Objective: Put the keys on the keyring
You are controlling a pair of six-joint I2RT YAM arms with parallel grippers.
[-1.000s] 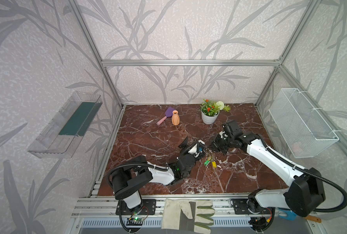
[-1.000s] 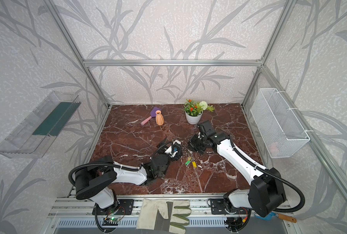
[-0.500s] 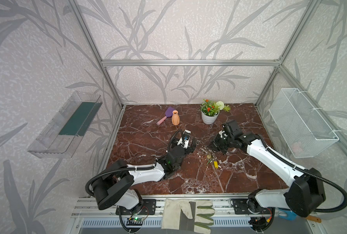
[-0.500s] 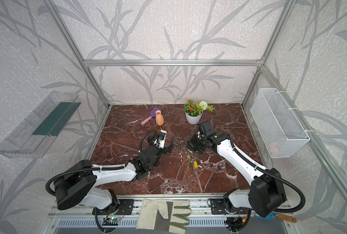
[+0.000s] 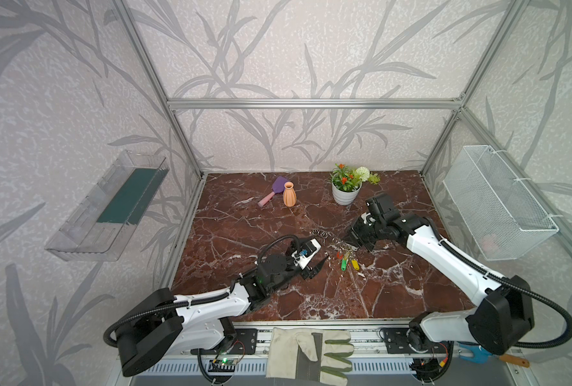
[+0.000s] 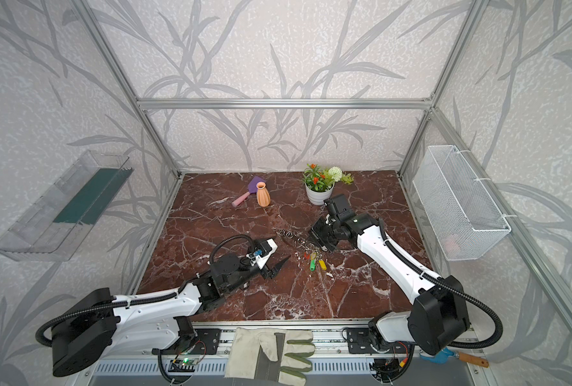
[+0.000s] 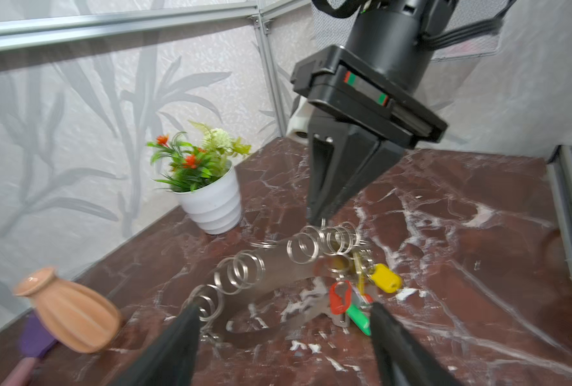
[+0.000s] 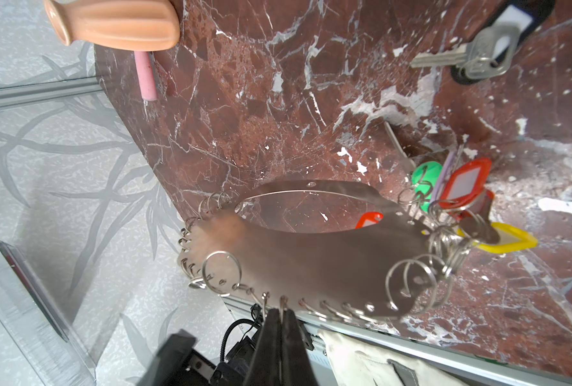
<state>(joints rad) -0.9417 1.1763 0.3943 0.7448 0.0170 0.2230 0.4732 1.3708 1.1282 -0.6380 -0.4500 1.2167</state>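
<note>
Right of centre on the red marble floor in a top view, my right gripper point(image 5: 350, 243) is pinched shut on the rim of the keyring point(image 8: 311, 257). It holds the grey plate tilted up from the floor, with its fringe of silver rings dangling. Just below it in that view are the keys point(image 5: 344, 264), red, green and yellow tags that hang from rings at one end of the plate and rest on the marble. My left gripper point(image 5: 315, 269), just left of the tags, points at them with fingers partly apart and nothing between them. One loose silver key point(image 8: 471, 56) on a dark tag lies apart from the bunch. I judge the step to be fetching another key while the plate is steadied. Next I need a fine pinch on one small tag or ring without snagging its neighbours.
</note>
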